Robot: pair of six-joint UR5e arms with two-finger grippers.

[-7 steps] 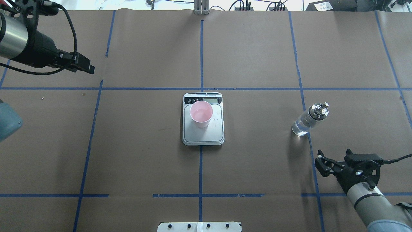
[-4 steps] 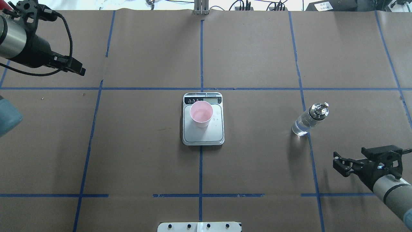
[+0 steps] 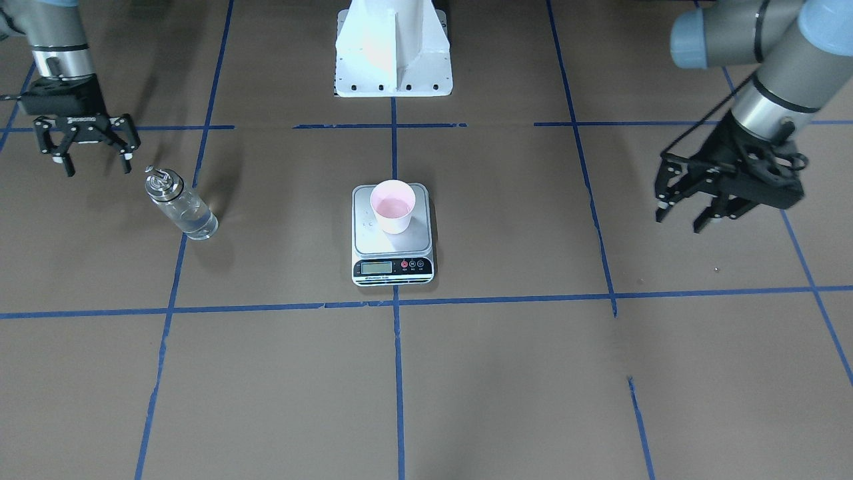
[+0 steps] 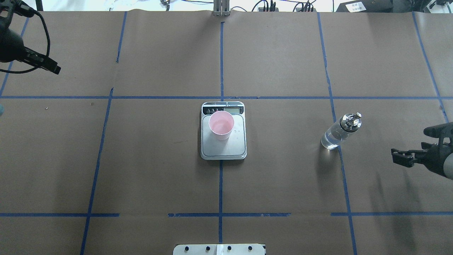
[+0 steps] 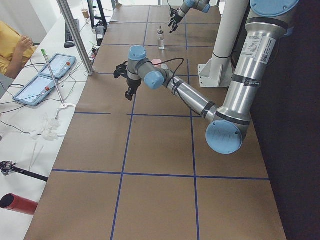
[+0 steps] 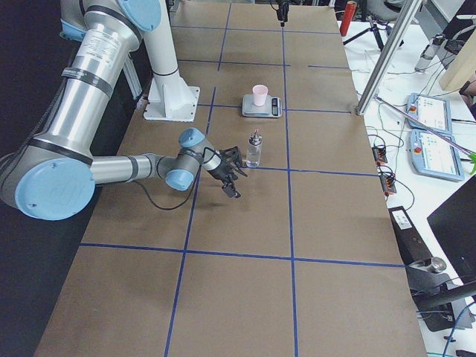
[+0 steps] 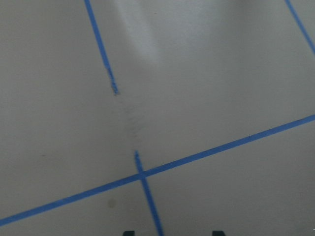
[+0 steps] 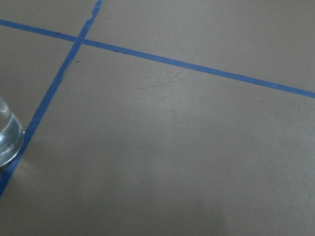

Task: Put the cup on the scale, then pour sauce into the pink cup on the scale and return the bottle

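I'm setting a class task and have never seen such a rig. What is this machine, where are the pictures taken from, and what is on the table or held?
It is a robot with two jointed arms at a paper-covered table, each ending in a two-finger claw. The views: one facing the robot, one from above behind it, two from the table's ends, two from wrist cameras. A pink cup stands on a silver kitchen scale in the middle. A glass bottle stands near the right claw; the left claw hangs on the other side. Both claws are open and empty.
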